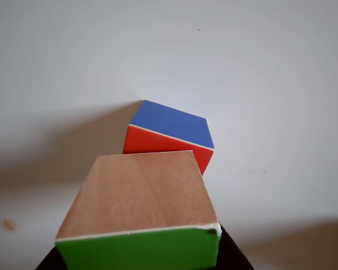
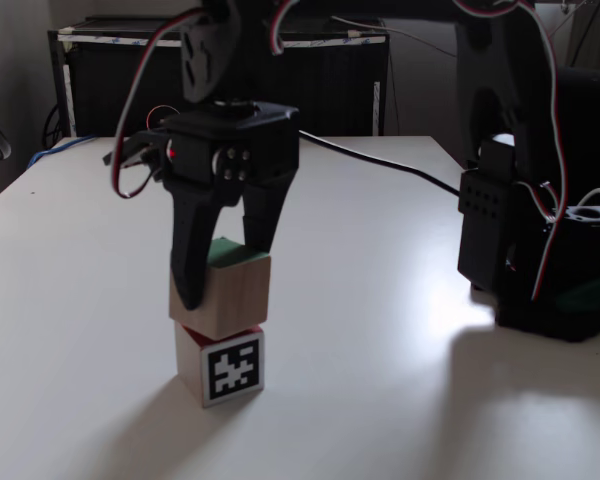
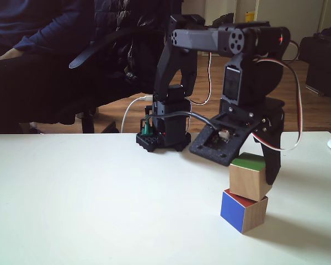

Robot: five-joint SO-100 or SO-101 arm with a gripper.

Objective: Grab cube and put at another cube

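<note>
Wooden cube [image 2: 223,293] tilted, green face up

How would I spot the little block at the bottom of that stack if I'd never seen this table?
Find the black gripper over the white table. It grips the plain wooden cube with a green face, and the smaller cube sits directly beneath. It has blue and red faces and, in a fixed view, a black-and-white square marker.

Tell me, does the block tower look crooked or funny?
Yes, a bit. The wooden cube sits on the smaller cube tilted and turned, so their edges do not line up, and it overhangs one side. The gripper holds it between its fingers. Its green face also has a small chipped corner.
</note>
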